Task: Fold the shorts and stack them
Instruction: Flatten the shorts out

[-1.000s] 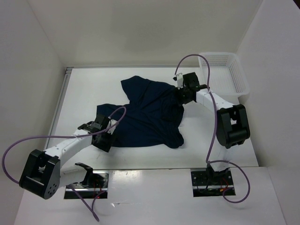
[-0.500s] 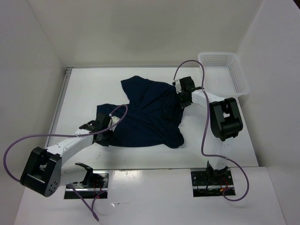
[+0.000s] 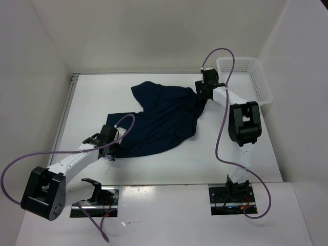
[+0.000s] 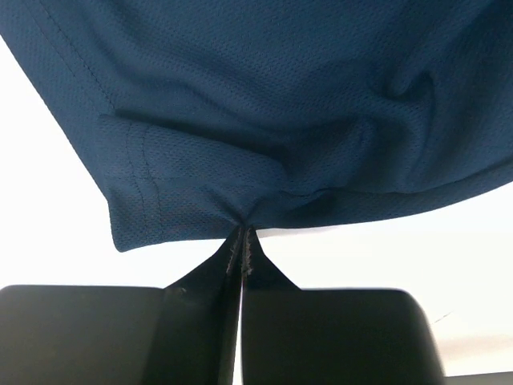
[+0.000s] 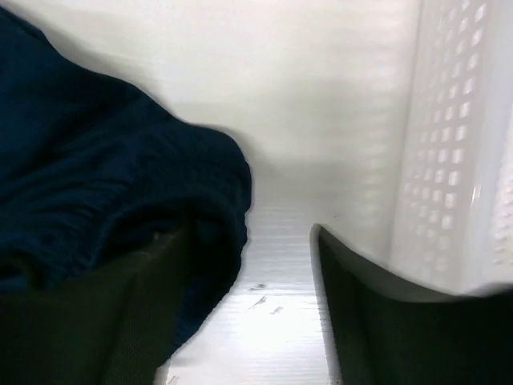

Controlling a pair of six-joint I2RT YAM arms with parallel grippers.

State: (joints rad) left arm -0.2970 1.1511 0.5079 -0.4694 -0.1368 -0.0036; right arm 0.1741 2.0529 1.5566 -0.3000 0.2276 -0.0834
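Navy shorts [image 3: 159,120] are laid crumpled mid-table, not folded yet, stretched from the near left to the far right. The near-left hem [image 4: 160,200] is pinched between the fully closed fingers of the left gripper [image 4: 240,250]; a second ago that gripper was only set at the edge.

The far-right bunch of the shorts [image 5: 104,184] is seen against one finger of the right gripper [image 5: 250,233]. Its jaws are stood apart with mostly bare table between them, so no grip is shown there.

Over the last second the right arm has been swung further away, up beside the white mesh basket [image 3: 246,77], and the near-right corner of the fabric has been drawn in and away. The cloth is now pulled more on a diagonal.

Judged from this, the garment is being spread flat before folding. One corner is secured. The other side looks released or not yet retaken, so the fold itself is still to be done.

The basket wall [image 5: 457,144] is just right of the open right fingers.
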